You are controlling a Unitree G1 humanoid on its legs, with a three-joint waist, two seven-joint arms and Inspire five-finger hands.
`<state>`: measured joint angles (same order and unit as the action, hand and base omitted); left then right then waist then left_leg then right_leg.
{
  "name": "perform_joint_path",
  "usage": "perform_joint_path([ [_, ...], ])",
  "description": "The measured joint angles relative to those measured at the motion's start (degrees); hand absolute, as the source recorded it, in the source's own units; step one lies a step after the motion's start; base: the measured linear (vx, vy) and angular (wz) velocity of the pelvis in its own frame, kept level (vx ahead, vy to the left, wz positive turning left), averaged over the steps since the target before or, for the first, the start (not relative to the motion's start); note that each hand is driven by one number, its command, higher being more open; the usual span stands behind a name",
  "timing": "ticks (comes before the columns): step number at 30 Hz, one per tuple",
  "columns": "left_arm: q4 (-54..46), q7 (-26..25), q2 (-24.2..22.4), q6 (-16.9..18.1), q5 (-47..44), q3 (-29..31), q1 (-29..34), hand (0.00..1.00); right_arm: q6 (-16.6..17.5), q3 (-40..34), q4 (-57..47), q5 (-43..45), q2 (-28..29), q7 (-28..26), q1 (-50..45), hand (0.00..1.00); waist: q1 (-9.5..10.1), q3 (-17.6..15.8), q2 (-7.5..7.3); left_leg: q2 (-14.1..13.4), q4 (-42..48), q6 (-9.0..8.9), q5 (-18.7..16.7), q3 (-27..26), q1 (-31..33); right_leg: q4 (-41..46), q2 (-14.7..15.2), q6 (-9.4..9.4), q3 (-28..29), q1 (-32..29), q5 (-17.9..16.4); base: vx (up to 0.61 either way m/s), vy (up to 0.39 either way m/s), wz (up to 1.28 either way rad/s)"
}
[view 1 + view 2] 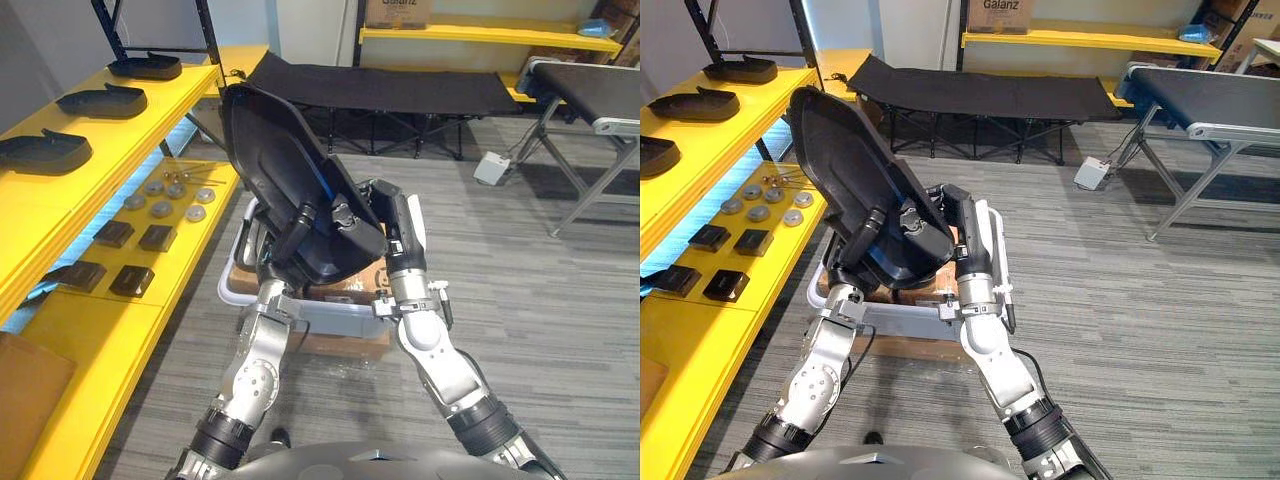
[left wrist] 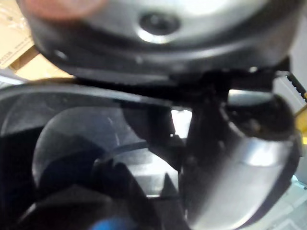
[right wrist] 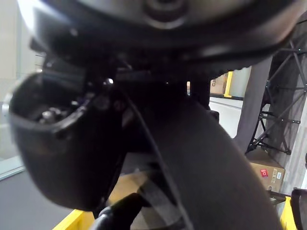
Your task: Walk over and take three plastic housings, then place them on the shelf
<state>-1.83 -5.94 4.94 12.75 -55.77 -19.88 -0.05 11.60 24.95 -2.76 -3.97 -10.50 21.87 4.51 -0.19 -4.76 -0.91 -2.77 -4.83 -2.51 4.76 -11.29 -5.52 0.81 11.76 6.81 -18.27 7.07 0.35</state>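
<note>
We have the black plastic housing up in the air between both arms, tilted with its hollow side facing us and its upper end leaning toward the yellow shelf on the left. The left robot hand is closed on the lower left edge, with a dark finger hooked inside the shell. The right robot hand clamps the lower right part, its thick thumb inside the shell and its fingers behind the wall. The housing hangs above a pale bin that rests on a cardboard box.

We judge the shell to be stiff, light for its bulk and smooth, so it could slide in our grip if we squeeze only the flat skin. The rim gives the best purchase, and that is where both hands sit. Because it is tall and held low, the upper end will want to swing, so we should turn toward the shelf slowly.

Three similar housings already lie in a row on the upper level. On the lower level are round metal discs and small black blocks, so we should aim for bare yellow board
</note>
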Motion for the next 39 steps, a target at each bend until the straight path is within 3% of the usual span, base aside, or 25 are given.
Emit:
perform_joint_path([
  [6, -1.90, -5.22, -1.02, 2.30, 5.13, 3.46, 0.02, 0.00, 0.11, 3.68, -0.48, 2.70, -2.42, -3.97, -3.47, 1.00, -0.16, 0.46, -0.59, -0.04, 0.01, 0.03, 0.03, 0.08, -0.01, -0.02, -0.05, 0.16, 0.02, 0.01, 0.09, 0.00, 0.000, 0.00],
  [12, -9.17, -9.16, -2.13, 5.09, 23.45, 7.61, 0.03, 0.00, 0.35, 7.95, -0.46, 9.07, -1.98, -7.09, -5.74, 1.00, 0.32, 0.58, -0.75, 0.06, 0.03, 0.03, 0.03, 0.47, 0.05, -0.02, -0.01, 0.17, -0.06, 0.16, 0.10, 0.01, 0.001, 0.02],
  [17, -13.73, -13.22, 0.16, 5.59, 42.93, 8.62, 0.55, 0.00, 4.74, 4.16, -2.94, 11.69, -1.83, -8.07, -5.36, 1.00, 0.59, 0.76, -0.60, 0.09, 0.01, 0.01, 0.00, 0.49, 0.11, -0.03, 0.04, 0.19, -0.05, 0.06, 0.11, 0.00, 0.000, 0.00],
  [21, -13.92, -18.09, 2.33, 5.36, 60.07, 10.86, 3.46, 0.00, 10.82, 0.29, -7.98, 11.47, -2.07, -8.25, -5.33, 1.00, -0.12, 1.45, 0.51, 0.03, 0.00, -0.25, -0.20, 0.28, 0.30, -0.73, -0.07, 0.00, 0.08, -0.03, -0.01, 0.00, 0.000, -0.02],
  [24, -13.96, -20.95, 4.04, 4.99, 68.26, 13.21, 5.18, 0.00, 13.37, -2.58, -9.46, 14.43, -2.53, -10.05, -5.39, 1.00, -0.22, 1.79, 1.04, -0.11, 0.00, -0.28, -0.22, 0.16, 0.48, -1.01, -0.25, -0.02, 0.20, -0.11, 0.02, 0.00, 0.000, -0.01],
  [31, -13.88, -24.15, 4.70, 4.27, 71.11, 19.26, 8.19, 0.00, 12.42, -6.80, -9.44, 20.18, -2.75, -15.46, -10.46, 1.00, -0.05, 1.94, 1.22, -0.59, 0.02, -0.36, -0.30, -0.70, 1.18, -1.79, -0.83, 0.20, 1.20, -1.00, 0.37, 0.02, -0.006, -0.06],
  [34, -13.79, -22.20, 4.71, 4.45, 62.88, 20.84, 9.67, 0.00, 9.45, -10.02, -9.40, 19.97, -2.74, -16.38, -14.10, 1.00, -0.37, 1.95, 1.27, -0.64, 0.03, -0.46, -0.39, -0.89, 1.17, -1.88, -0.89, 0.29, 1.37, -1.04, 0.43, 0.05, -0.008, -0.04],
  [39, -12.99, -12.09, 4.51, 5.89, 42.47, 22.05, 11.77, 0.00, 2.63, -12.61, -6.89, 17.77, -2.76, -16.50, -16.04, 1.00, -1.26, 1.94, 1.29, -0.79, 0.05, -0.70, -0.82, -1.35, 0.98, -1.92, -1.03, 0.25, 1.97, -1.17, 0.41, 0.02, -0.004, -0.06],
])
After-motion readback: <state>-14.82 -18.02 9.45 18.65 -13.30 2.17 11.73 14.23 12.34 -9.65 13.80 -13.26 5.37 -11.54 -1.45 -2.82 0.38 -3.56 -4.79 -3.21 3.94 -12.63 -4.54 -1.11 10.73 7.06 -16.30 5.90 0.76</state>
